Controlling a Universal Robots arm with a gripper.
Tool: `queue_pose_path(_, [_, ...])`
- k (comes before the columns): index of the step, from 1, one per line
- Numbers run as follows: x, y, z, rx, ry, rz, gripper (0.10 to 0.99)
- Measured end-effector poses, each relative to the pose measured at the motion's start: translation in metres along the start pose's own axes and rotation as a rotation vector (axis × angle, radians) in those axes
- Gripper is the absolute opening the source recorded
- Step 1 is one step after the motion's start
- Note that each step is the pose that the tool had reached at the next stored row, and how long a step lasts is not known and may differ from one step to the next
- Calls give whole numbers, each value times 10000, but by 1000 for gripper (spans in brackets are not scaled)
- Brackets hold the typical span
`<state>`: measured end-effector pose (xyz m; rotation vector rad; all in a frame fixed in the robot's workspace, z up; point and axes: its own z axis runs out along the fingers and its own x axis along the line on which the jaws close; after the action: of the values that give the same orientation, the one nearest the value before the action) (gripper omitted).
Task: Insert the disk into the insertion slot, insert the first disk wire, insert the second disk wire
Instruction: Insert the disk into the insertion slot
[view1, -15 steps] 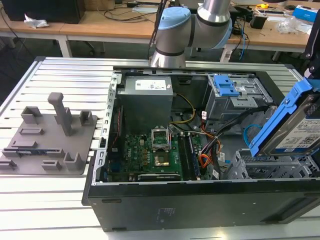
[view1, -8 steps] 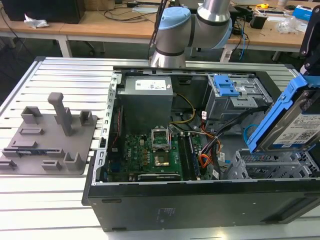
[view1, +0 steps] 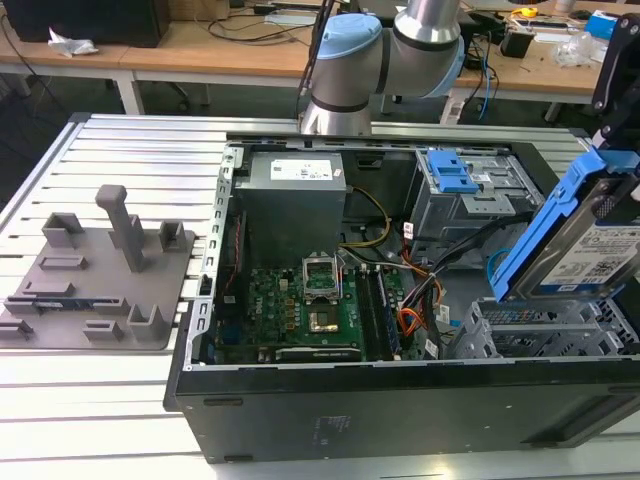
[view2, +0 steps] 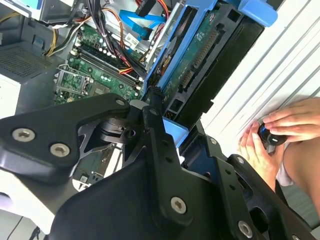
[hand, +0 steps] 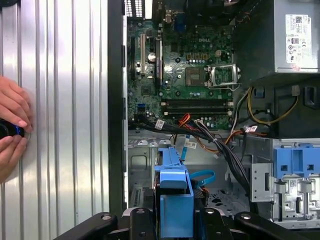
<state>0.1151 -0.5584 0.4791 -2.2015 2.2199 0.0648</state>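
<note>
The disk (view1: 592, 245), white-labelled in its bright blue carrier, hangs tilted over the case's corner on the exterior view's right. My gripper (view1: 612, 140) is shut on its upper end. In the second wrist view the black fingers (view2: 150, 125) clamp the carrier's edge, with the disk (view2: 197, 60) extending beyond them. Just below the disk lies the insertion slot (view1: 530, 335), a low perforated grey cage. The first disk wire (view1: 410, 322), a red-orange bundle, lies beside the slot. The second disk wire (view1: 497, 268), a light blue loop, curves close by and shows in the first wrist view (hand: 202, 177).
The taller grey bay with a blue latch (view1: 458, 178) stands behind the slot. Motherboard (view1: 300, 310) and power supply (view1: 295, 185) fill the open case. A grey fixture plate (view1: 95, 275) sits on the slatted table. A person's hands (view2: 277, 135) rest by the case.
</note>
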Motion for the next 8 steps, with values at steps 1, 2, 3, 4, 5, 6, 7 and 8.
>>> queue_pose_path(1, [0,0,9,-2,2,-11,365])
queue_pose_path(2, [0,-3,15,-4,2,-24,365])
queue_pose_path(3, [0,-6,22,-7,4,-39,365])
queue_pose_path(4, [1,-10,33,-13,2,-59,365])
queue_pose_path(5, [1,-12,43,-19,4,-75,365])
queue_pose_path(6, [1,-13,49,-21,4,-81,365])
queue_pose_path(7, [2,-12,56,-25,3,-88,365])
queue_pose_path(8, [2,-13,63,-29,3,-95,365])
